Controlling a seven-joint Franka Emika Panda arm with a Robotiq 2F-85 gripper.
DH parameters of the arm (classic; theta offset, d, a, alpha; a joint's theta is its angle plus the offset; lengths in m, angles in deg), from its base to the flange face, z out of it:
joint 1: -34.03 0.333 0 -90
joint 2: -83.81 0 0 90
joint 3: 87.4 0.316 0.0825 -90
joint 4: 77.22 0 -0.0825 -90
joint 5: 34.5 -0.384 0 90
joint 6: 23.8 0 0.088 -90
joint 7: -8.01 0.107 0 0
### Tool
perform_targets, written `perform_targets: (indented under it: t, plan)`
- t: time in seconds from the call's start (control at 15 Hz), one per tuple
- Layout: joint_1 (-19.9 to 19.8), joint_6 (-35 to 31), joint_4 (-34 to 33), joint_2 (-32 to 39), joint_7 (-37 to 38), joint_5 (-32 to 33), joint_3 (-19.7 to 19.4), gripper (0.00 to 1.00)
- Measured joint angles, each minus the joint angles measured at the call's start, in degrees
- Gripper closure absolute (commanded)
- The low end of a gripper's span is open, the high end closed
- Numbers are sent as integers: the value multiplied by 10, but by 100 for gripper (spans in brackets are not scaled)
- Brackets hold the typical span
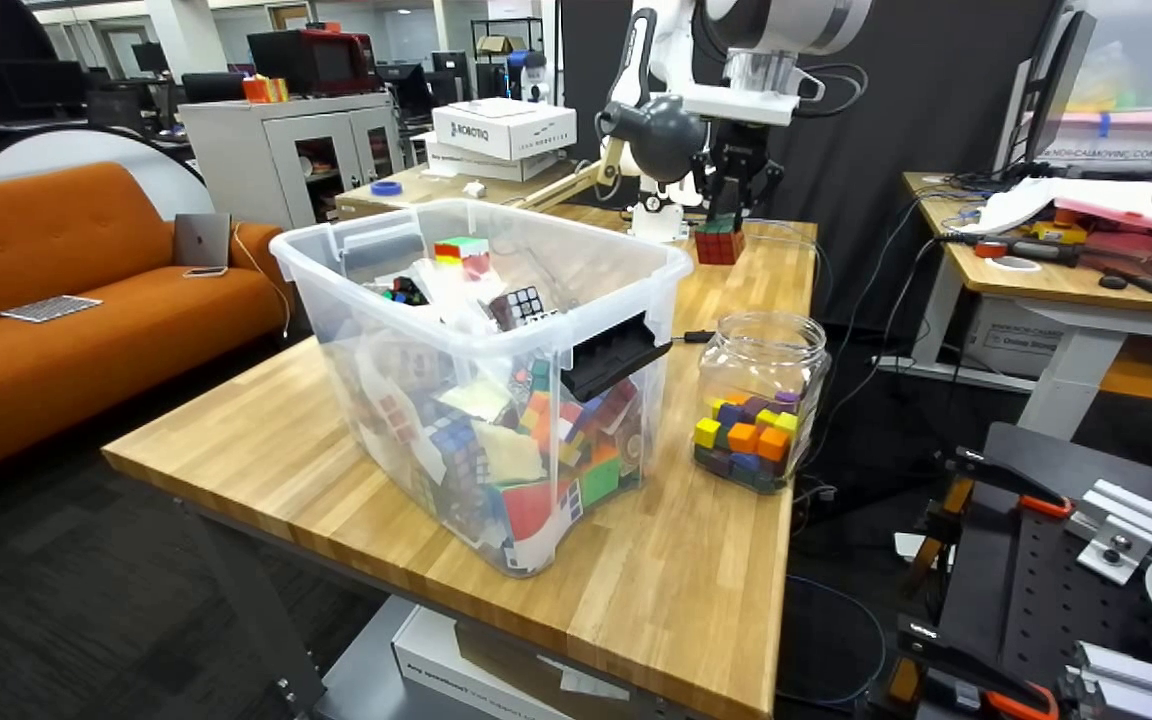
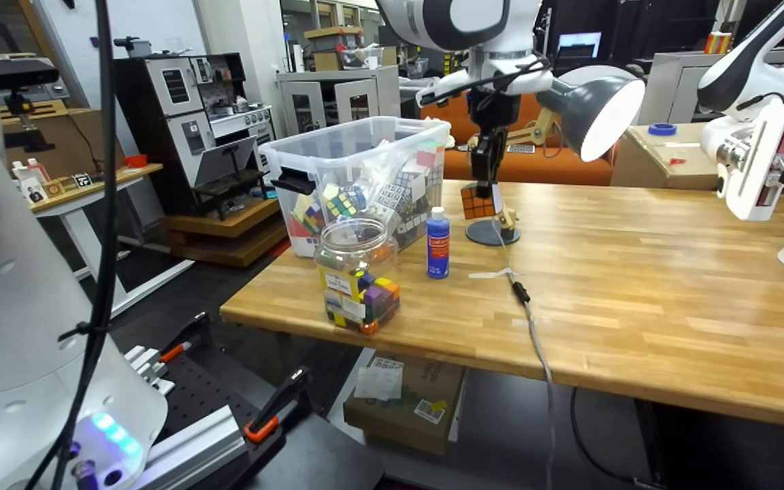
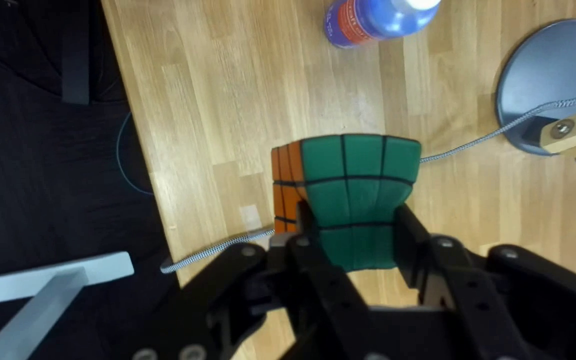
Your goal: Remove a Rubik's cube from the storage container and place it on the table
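Place: robotics lab | white robot arm (image 2: 722, 82) is stood on the wooden table (image 2: 671, 286) | box (image 1: 506, 128) is marked ROBOTIQ | clamps (image 1: 1001, 473) and metal profiles (image 1: 1144, 510) are seen at a black perforated plate (image 1: 1046, 600) | office side is shown by monitor (image 1: 1051, 95), sofa (image 1: 86, 235)

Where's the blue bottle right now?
Near the middle of an exterior view: the blue bottle stands upright on the table, right of the jar of coloured blocks and left of the lamp base.
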Motion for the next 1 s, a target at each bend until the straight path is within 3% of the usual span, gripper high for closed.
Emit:
perform_targets:
  t: [0.4, 1.0]
  plan:
    - [-22, -1, 12, 50, 12, -75, -4, 85]
    - [-33, -6, 2, 111, 20, -109, -4, 85]
